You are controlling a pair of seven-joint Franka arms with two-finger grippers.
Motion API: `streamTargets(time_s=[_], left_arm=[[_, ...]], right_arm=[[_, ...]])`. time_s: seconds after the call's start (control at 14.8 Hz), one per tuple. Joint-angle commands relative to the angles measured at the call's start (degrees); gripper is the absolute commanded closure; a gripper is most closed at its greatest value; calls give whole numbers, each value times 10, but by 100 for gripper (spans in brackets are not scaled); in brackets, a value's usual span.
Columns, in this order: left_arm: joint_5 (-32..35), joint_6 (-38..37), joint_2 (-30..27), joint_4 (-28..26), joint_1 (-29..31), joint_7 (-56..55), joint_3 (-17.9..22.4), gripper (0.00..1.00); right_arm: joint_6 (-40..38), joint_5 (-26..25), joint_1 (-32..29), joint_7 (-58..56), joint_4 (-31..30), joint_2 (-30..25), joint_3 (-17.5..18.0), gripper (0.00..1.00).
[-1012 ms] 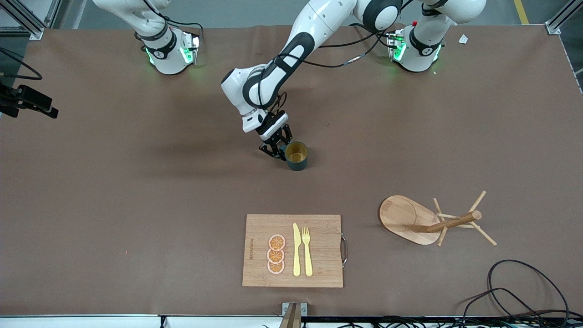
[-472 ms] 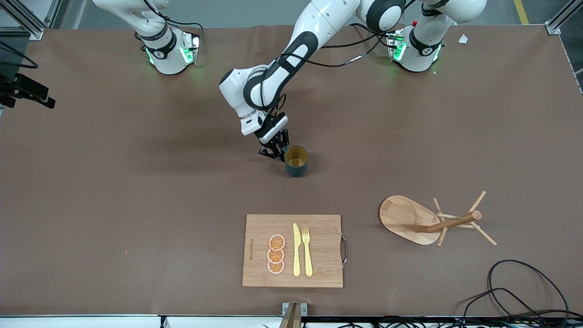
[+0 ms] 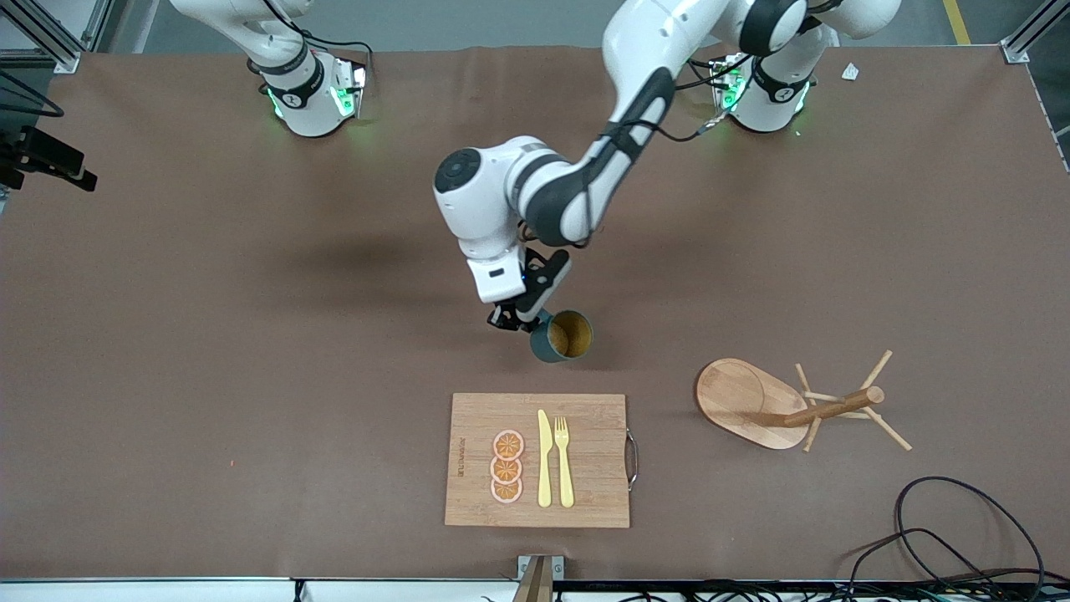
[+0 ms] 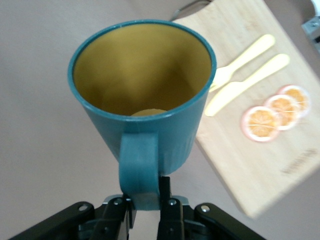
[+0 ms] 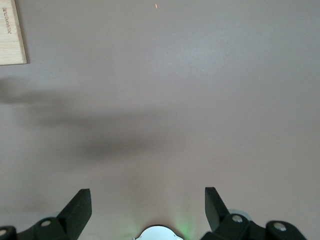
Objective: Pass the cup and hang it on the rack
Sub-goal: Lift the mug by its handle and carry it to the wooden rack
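The dark teal cup (image 3: 562, 336) with a yellowish inside hangs tilted above the bare table, just off the cutting board's edge. My left gripper (image 3: 520, 318) is shut on its loop handle. In the left wrist view the cup (image 4: 145, 90) fills the frame, mouth facing the camera, and the left gripper (image 4: 146, 200) pinches the handle between both fingers. The wooden rack (image 3: 786, 405) stands toward the left arm's end of the table, nearer the front camera than the cup. My right gripper (image 5: 147, 202) is open over bare table, nothing between its fingers; it waits.
A wooden cutting board (image 3: 585, 460) with orange slices, a yellow knife and a fork lies near the front edge; it also shows beside the cup in the left wrist view. Black cables (image 3: 961, 535) coil at the front corner by the rack.
The left gripper closed on the cup's handle, lifted the cup off the table and carried it toward the cutting board, tilting it. The right gripper stayed open.
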Motion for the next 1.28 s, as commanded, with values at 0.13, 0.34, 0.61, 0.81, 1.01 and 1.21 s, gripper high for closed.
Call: streamTargets(time_s=[0.13,0.34,0.61,0.81,1.01,1.21], left_arm=[[-183,51,-86,-19,78,97,-8,100],[-331,70,-127,-21,124,155,-8,100],[-479,70,-168,-46,183,222,-8,100],[-584,69,-212,-126,228,338,-8,100],[-645,64,-274,-237,269,461,-9,100],[-669,54,-320,-329,298,562,-10,100]], right_arm=[[-8,-5,-1,-5,5,-12,5,0],[-8,-5,-1,-36,12,-12,4,0],[-14,-5,-2,-35,12,-12,3,0],[-24,-4,-5,-28,12,-12,0,0],[-26,-3,-2,-2,12,-12,-3,0],[-23,-3,-1,-4,13,-12,-3,0]])
